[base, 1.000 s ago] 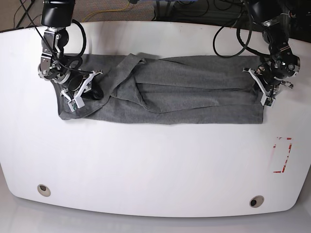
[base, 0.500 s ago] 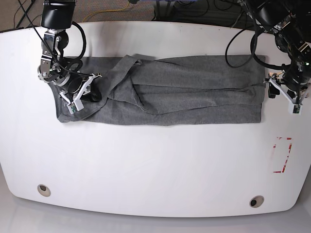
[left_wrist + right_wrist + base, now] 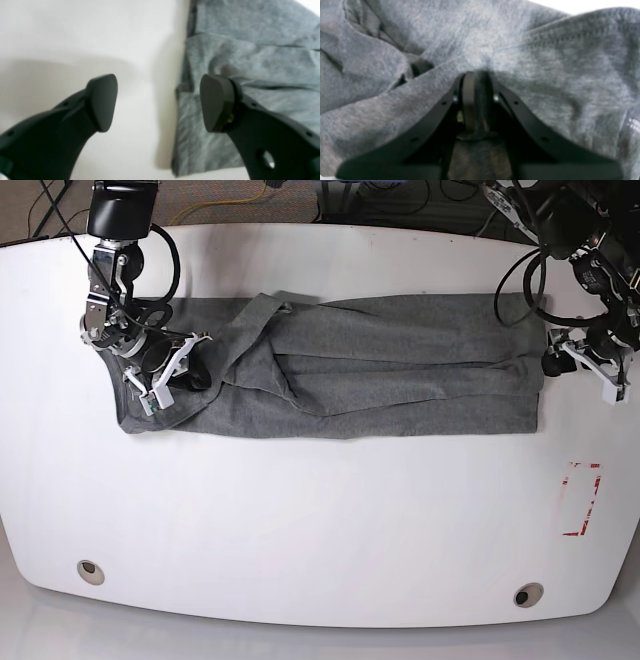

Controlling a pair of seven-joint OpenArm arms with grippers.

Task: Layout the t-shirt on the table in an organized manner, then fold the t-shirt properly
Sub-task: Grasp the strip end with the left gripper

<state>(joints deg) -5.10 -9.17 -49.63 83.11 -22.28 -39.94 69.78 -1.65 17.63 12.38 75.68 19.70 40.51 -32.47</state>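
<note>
The dark grey t-shirt (image 3: 380,370) lies stretched in a long, creased band across the far half of the white table (image 3: 300,520). My right gripper (image 3: 165,377) is at the shirt's left end, shut on a bunch of its fabric; in the right wrist view the closed fingertips (image 3: 470,100) pinch grey cloth (image 3: 545,62). My left gripper (image 3: 583,377) hangs just off the shirt's right edge with its jaws wide apart. In the left wrist view, one finger (image 3: 102,102) is over bare table (image 3: 75,37) and the other finger (image 3: 215,105) is over the shirt's edge (image 3: 250,50), with nothing held.
A red tape mark (image 3: 582,498) sits at the right, in front of the left arm. Two grommet holes (image 3: 90,571) (image 3: 527,594) lie near the front edge. Cables (image 3: 470,240) trail over the table's back edge behind both arms.
My left gripper has opened, let go of the shirt's right edge and drawn off to the right. The right gripper has stayed shut on the shirt's left end.
</note>
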